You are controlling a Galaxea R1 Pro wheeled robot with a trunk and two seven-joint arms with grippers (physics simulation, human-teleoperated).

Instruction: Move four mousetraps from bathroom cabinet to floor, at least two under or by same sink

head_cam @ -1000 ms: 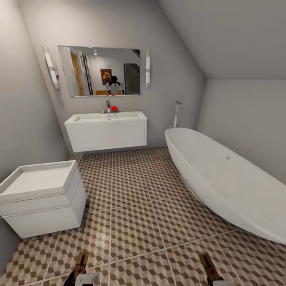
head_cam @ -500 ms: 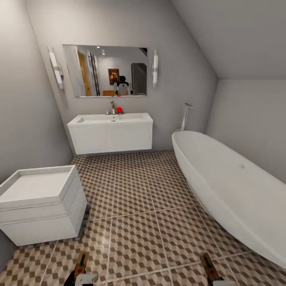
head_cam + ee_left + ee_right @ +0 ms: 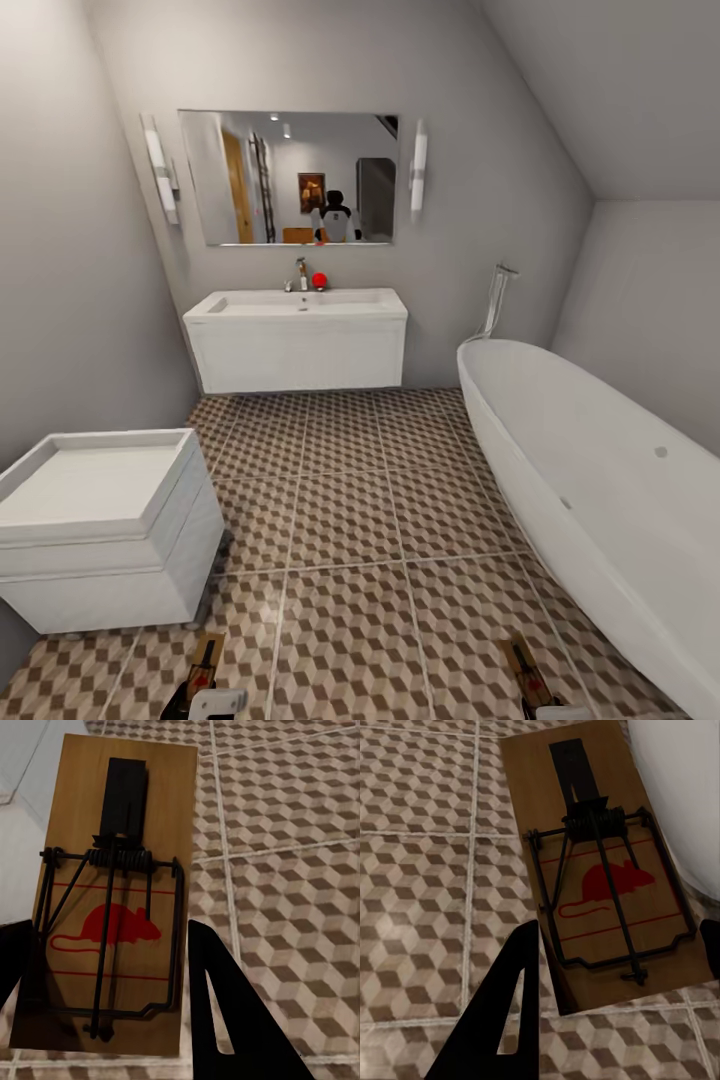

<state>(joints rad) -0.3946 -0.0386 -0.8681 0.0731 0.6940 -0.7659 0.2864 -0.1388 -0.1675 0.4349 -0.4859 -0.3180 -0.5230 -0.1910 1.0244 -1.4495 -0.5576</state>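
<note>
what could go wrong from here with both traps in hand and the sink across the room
1. The cabinet and bathtub narrow the path to the sink, so the base might clip either.
2. Each gripper, left and right, pinches its mousetrap only at one end; jolts could shake one loose.

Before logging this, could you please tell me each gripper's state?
Left gripper: shut on a mousetrap.
Right gripper: shut on another mousetrap.

Even, soft rendered light, faint shadows (wide-angle stretch at edges); wrist views sharp, no glare.
</note>
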